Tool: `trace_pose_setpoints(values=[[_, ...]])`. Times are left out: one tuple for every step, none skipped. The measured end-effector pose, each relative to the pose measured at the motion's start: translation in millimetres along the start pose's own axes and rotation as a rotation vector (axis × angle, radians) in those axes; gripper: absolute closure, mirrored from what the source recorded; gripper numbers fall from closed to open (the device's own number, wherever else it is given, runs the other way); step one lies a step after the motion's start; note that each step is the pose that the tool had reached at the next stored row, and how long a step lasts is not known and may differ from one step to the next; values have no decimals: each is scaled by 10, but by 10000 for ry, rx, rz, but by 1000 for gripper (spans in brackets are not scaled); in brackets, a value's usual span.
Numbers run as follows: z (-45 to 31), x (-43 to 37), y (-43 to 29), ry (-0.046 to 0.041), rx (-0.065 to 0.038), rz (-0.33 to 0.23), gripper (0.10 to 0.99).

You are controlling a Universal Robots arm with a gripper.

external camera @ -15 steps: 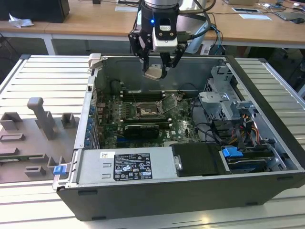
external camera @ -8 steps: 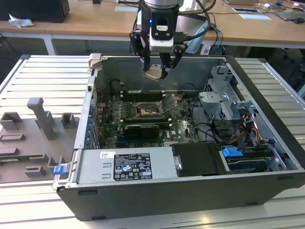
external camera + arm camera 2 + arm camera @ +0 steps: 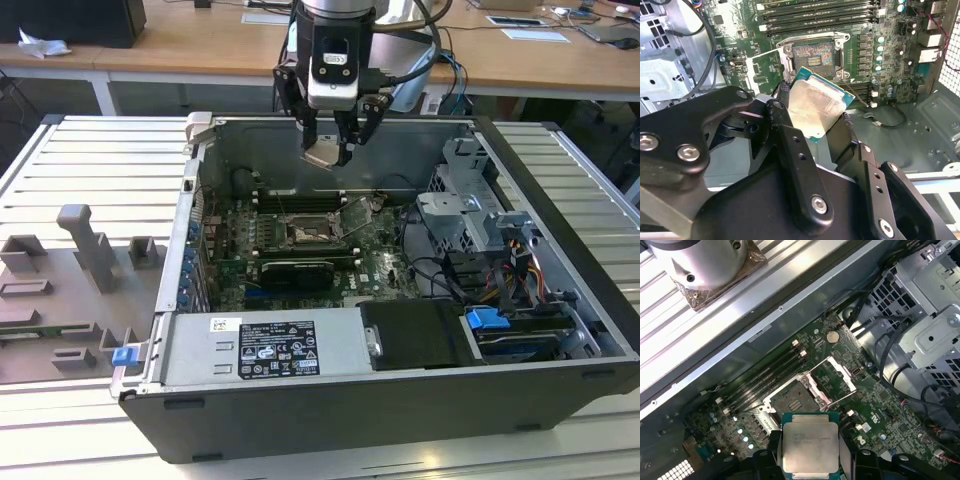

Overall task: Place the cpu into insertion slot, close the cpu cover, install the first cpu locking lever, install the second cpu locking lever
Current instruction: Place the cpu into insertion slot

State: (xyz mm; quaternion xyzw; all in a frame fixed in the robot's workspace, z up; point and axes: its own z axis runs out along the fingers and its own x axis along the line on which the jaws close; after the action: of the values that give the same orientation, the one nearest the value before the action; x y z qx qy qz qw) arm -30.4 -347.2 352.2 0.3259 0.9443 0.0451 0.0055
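i'm watching the claw (image 3: 328, 152) hanging over the open computer case (image 3: 400, 420). it is clamping the cpu (image 3: 325, 156) by two opposite edges, so the chip is sitting right between the fingertips and off the board.

in the second wrist view the cpu (image 3: 815, 107) is showing me a pale, shiny face and is lying tilted between the black fingers (image 3: 782, 100). in the first wrist view the cpu (image 3: 810, 445) is showing its grey metal face with a green rim around it.

the insertion slot (image 3: 303, 232) is lying below the claw on the green motherboard (image 3: 300, 272), well apart from the chip. its dark square of contacts is showing in both wrist views (image 3: 814, 57) (image 3: 796, 399).

the cpu cover (image 3: 355, 215) is standing swung open on its hinge just beside the slot, with its window frame lifted clear of the socket (image 3: 767, 72) (image 3: 832, 377). the long black memory slots (image 3: 815, 15) are running along the slot's far side from the claw.
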Motion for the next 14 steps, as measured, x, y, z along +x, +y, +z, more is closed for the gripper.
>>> trace_pose_setpoints(values=[[0, 0, 0, -13, -2, 147, 545], [1, 0, 0, -21, -4, 240, 545], [1, 1, 0, -27, -6, 301, 545], [2, 1, 0, -38, -9, 421, 545], [2, 1, 0, -48, -10, 533, 545], [2, 1, 0, -54, -12, 607, 545], [3, 1, 0, -61, -13, 678, 545], [3, 1, -1, -73, -15, 813, 545], [4, 1, -1, -83, -18, 938, 545], [5, 1, -1, -90, -20, 1006, 545], [5, 1, -1, -96, -21, 1078, 545], [6, 1, -1, -104, -22, 1161, 545], [6, 1, -1, -110, -23, 1231, 545], [7, 1, -1, -116, -25, 1302, 545]])
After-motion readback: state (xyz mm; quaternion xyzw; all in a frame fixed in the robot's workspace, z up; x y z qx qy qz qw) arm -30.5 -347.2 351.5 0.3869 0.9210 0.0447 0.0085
